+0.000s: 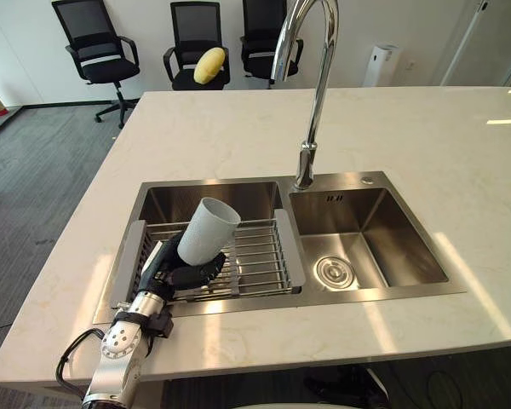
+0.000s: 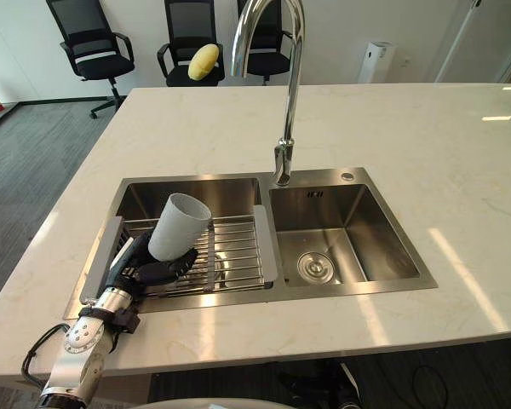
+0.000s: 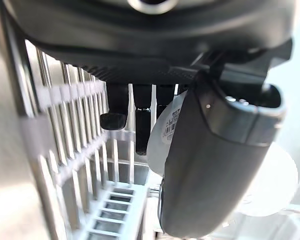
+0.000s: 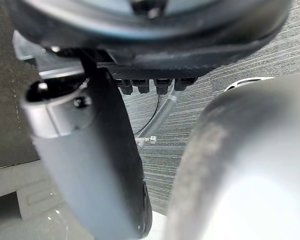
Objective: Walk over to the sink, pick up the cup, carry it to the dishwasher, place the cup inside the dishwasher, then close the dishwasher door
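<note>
Left eye view | left hand (image 1: 165,267) curled round base of grey cup (image 1: 208,228) | cup tilted, mouth up, over drying rack (image 1: 260,256) in left sink basin (image 1: 166,204) | low grip likely for lifting clear | right hand (image 4: 90,165) relaxed, empty

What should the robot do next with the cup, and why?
Probably lift it straight up: the left hand has its fingers curled round the tilted cup, which is down at the rack in the sink.
</note>
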